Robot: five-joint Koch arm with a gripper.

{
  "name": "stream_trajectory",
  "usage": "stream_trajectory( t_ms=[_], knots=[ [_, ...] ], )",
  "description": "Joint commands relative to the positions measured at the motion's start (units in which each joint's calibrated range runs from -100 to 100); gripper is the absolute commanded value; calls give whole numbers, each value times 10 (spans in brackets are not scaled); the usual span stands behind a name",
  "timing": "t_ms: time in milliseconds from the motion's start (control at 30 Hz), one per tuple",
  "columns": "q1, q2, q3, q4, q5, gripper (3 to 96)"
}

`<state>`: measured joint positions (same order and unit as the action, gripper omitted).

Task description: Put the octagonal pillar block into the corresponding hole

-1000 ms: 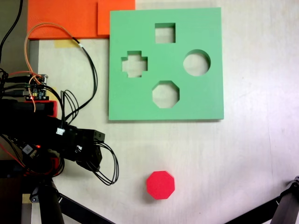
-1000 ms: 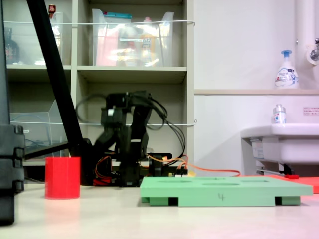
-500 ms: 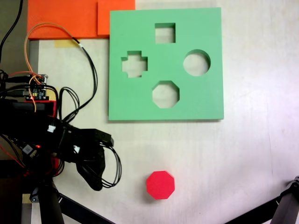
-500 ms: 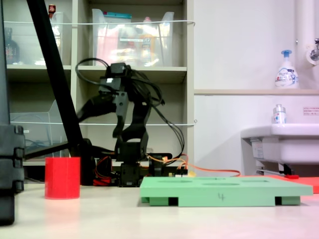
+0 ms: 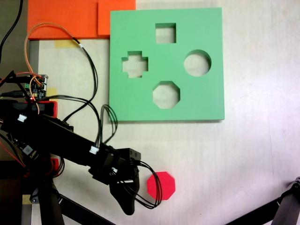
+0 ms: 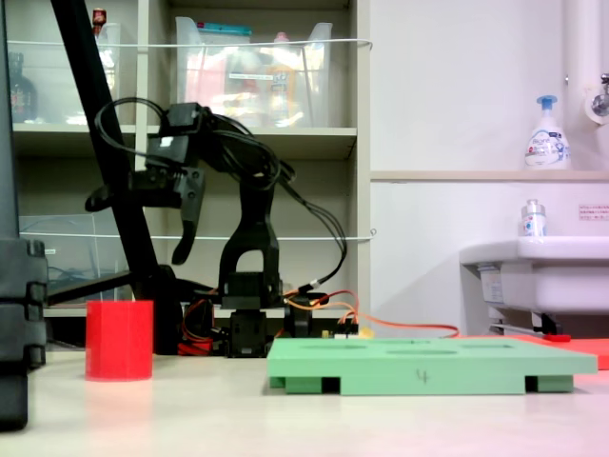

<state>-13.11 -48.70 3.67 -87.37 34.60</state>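
Observation:
The octagonal pillar block (image 5: 161,185), bright red, stands on the pale table near the first exterior view's bottom edge; the second exterior view shows this block (image 6: 119,340) at the left. The green board (image 5: 206,101) lies beyond it, with the corresponding hole (image 5: 166,94) among its cutouts, empty. My black gripper (image 5: 130,194) hovers just left of the block in the first exterior view. In the second exterior view the gripper (image 6: 133,231) hangs well above the block's top. It is open: one jaw points down, the other sticks out sideways. Nothing sits between them.
The board also has a cross cutout (image 5: 135,64), a square cutout (image 5: 165,33) and a round cutout (image 5: 197,63). Orange foam sheets (image 5: 70,18) lie at the top left. Cables (image 5: 89,65) and a circuit board (image 5: 40,86) sit by the arm's base. A black tripod leg (image 6: 105,143) crosses the second exterior view.
The arm unfolded from its tucked pose and swung out toward the red block, raising the gripper. The block and the board did not move.

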Motion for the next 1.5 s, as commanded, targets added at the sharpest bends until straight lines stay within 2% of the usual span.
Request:
stream_trajectory(
  t_ms=[33,567,1500],
  knots=[
    [-3,44,52,36,-7,906],
    [-1,206,99,87,-6,898],
    [10,269,100,107,15,874]
  ],
)
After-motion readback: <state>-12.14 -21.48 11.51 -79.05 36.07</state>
